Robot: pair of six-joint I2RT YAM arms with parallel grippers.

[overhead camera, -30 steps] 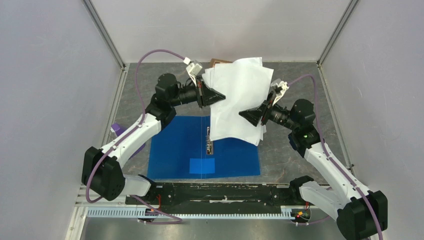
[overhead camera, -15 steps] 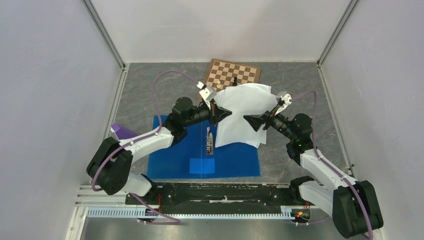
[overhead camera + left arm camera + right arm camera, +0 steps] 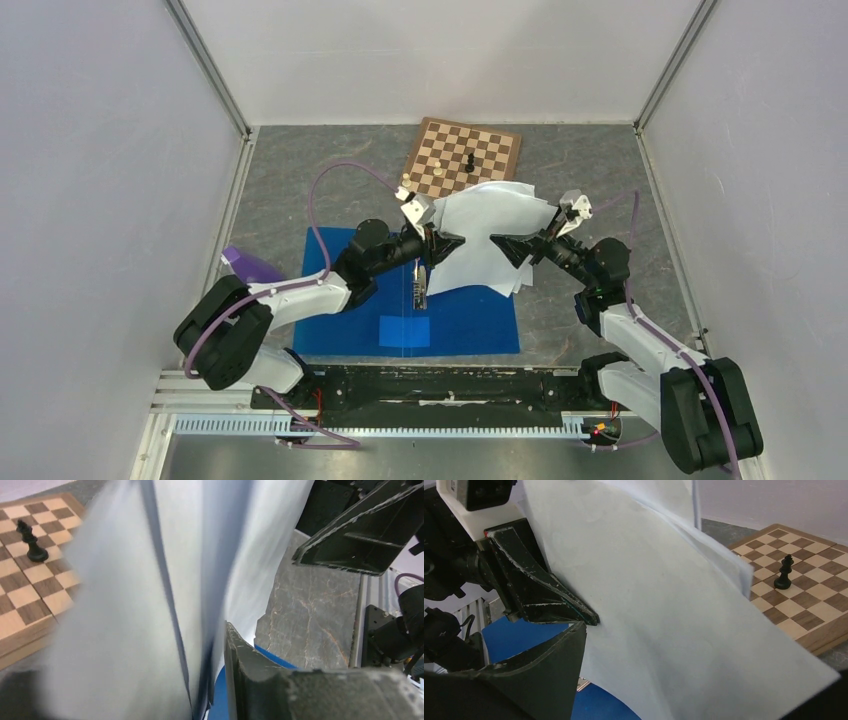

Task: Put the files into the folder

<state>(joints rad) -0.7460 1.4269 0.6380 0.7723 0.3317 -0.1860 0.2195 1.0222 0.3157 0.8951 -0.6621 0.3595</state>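
Note:
The files (image 3: 487,235) are a floppy stack of white sheets in the air between both grippers, sagging over the right half of the open blue folder (image 3: 350,300). The folder lies flat with its metal clip (image 3: 419,285) along the spine. My left gripper (image 3: 446,243) is slightly open at the sheets' left edge. My right gripper (image 3: 502,248) is open at their right side. In the left wrist view the files (image 3: 150,605) fill the frame beside my fingertip (image 3: 250,670). In the right wrist view the files (image 3: 674,620) cover one finger; the folder (image 3: 519,635) shows below.
A wooden chessboard (image 3: 462,155) with a black piece (image 3: 469,162) lies at the back, just behind the sheets. A purple object (image 3: 245,265) sits left of the folder. Grey walls close in the table on three sides.
Both arms have come down with the sheets, the left one also toward the near edge, but are still well above the folder. The chessboard is now uncovered.

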